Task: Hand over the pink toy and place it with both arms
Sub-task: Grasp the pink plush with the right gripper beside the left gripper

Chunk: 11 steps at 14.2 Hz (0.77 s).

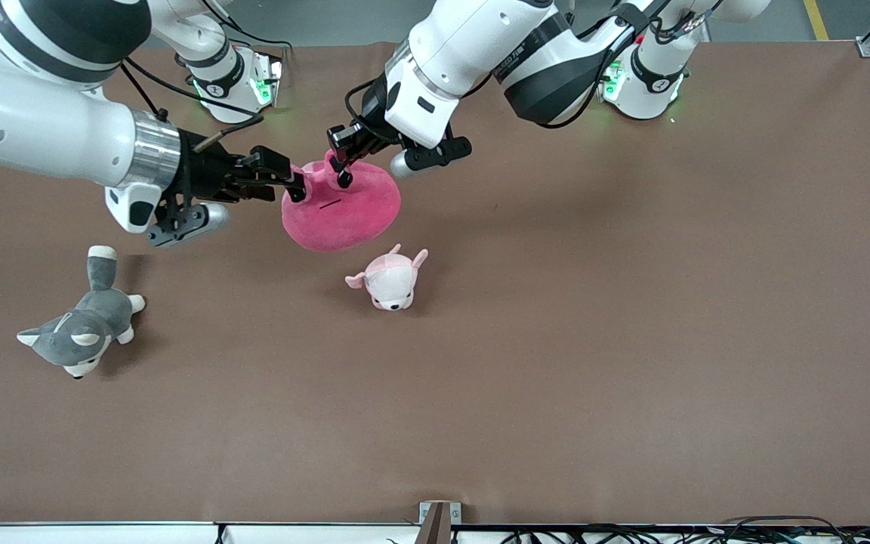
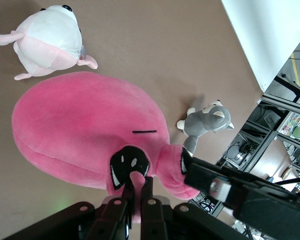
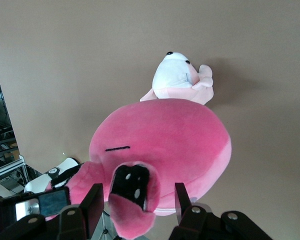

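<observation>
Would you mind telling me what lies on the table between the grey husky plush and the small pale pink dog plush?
Nothing: between the grey husky plush and the pale pink dog plush the front view shows only bare brown table.

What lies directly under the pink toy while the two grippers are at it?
The pink toy hangs from the shut left gripper, the open right gripper at its ear. Below is brown table; the toy covers that patch.

- A wide brown matte surface (image 1: 631, 340) fills the scene, lit evenly, with soft shadows.
- Grey floor (image 1: 329, 19) shows past its edge by the bases, with a yellow line (image 1: 817, 19) at one corner.
- A white rail (image 1: 178, 533) and tangled black cables (image 1: 745, 533) run along the edge nearest the front camera.
- A small metal bracket (image 1: 439, 514) sits midway on that edge.
</observation>
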Available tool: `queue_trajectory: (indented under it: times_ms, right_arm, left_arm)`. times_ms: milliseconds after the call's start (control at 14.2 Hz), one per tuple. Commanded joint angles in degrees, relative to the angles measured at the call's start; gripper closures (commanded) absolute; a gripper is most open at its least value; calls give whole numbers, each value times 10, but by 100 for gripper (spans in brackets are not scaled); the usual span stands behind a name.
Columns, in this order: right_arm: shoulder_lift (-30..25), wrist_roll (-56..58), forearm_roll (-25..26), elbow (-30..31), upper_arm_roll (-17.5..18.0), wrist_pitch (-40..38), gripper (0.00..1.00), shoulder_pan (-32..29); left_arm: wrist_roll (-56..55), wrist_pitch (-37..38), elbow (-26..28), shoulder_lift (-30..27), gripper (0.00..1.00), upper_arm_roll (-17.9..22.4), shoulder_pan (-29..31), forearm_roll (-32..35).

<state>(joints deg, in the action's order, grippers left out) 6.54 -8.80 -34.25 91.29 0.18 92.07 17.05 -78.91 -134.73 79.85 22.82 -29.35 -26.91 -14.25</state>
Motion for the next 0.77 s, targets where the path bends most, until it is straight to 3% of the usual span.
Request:
queue_trajectory:
  times_ms: [0,352,423,493,704]
  right_arm:
    - [3,-11,8,-7,-3,-6,35,6]
    - [4,-8,12,-2,-3,-6,37,26]
    - [4,-8,12,-3,-3,-6,42,29]
    - [4,-3,12,-3,-3,-6,52,27]
    - [7,21,10,-7,-5,-6,96,23]
  left_arm:
    - [-14,-4,-17,6,100,3,-8,19]
    - [-14,-4,-17,6,100,3,-8,19]
    - [-14,-4,-16,7,100,3,-8,19]
    - [-14,-4,-16,7,100,3,-8,19]
    - [-14,-4,-15,7,100,3,-7,19]
